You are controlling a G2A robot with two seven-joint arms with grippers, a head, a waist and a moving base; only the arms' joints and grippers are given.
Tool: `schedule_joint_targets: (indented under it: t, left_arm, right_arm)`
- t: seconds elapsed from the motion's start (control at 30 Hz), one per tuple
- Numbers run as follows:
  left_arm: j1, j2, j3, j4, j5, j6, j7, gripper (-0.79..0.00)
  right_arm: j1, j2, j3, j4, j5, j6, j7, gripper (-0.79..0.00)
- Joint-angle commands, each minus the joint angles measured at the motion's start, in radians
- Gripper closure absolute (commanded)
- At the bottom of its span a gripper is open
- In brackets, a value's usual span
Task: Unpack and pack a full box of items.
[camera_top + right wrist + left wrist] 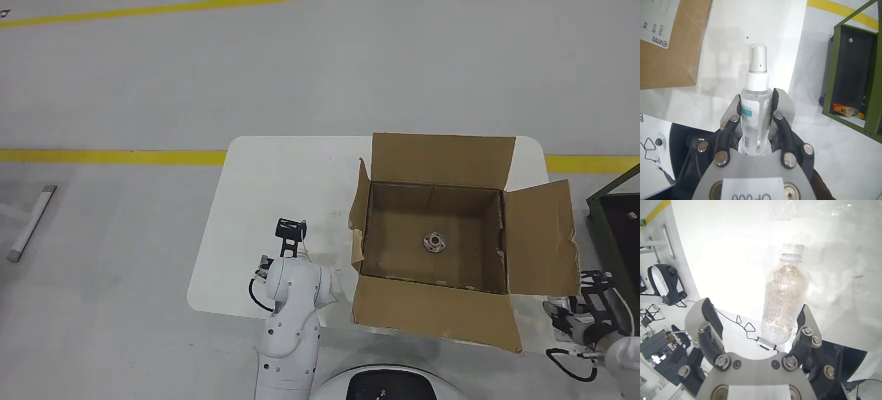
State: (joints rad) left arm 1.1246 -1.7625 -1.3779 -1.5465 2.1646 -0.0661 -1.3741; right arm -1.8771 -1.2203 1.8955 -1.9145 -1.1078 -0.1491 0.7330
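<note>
Cardboard box (440, 300) sits open on right half of white tabletop (260, 200), all four flaps folded out. Inside, one small round item (434, 241) on the box floor, too small to ID. L gripper (755, 305) is over tabletop's front left part, beside box's left wall, fingers (712, 317) spread wide, gripping nothing. Clear plastic bottle (785, 298) w/ white cap sits btw them, right up against one finger and well apart from the other, cap pointing away from gripper; can't tell if it's lying or standing. R gripper (756, 98) is at tabletop's front right corner, near box's right flap. Its fingers are clamped on clear spray bottle (756, 79) (white pump, clear cap, teal label), nozzle end sticking out past fingertips. Off to the right on floor: green rack (831, 72) w/ orange drink bottle (847, 110) lying in it.
</note>
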Motion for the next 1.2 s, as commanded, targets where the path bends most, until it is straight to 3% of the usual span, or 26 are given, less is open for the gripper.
schedule_joint_targets:
  t: [0.0,0.5,0.87,1.07,1.17]
  left_arm:
    - [0.000,0.000,0.000,0.000,0.000,0.000,0.000,-0.785]
    - [0.000,0.000,0.000,0.000,0.000,0.000,0.000,-0.785]
    - [0.000,0.000,0.000,0.000,0.000,0.000,0.000,-0.785]
    - [0.000,0.000,0.000,0.000,0.000,0.000,0.000,-0.785]
    - [0.000,0.000,0.000,0.000,0.000,0.000,0.000,-0.785]
  right_arm:
    - [0.013,0.000,-0.017,0.013,-0.011,0.003,0.002,0.000]
    - [0.074,0.006,-0.080,0.078,-0.072,0.010,0.023,-0.009]
    - [0.087,0.010,-0.095,0.096,-0.090,0.012,0.033,-0.240]
    - [0.093,0.012,-0.098,0.104,-0.091,0.012,0.033,-0.323]
    - [0.098,0.013,-0.101,0.109,-0.093,0.012,0.035,-0.326]
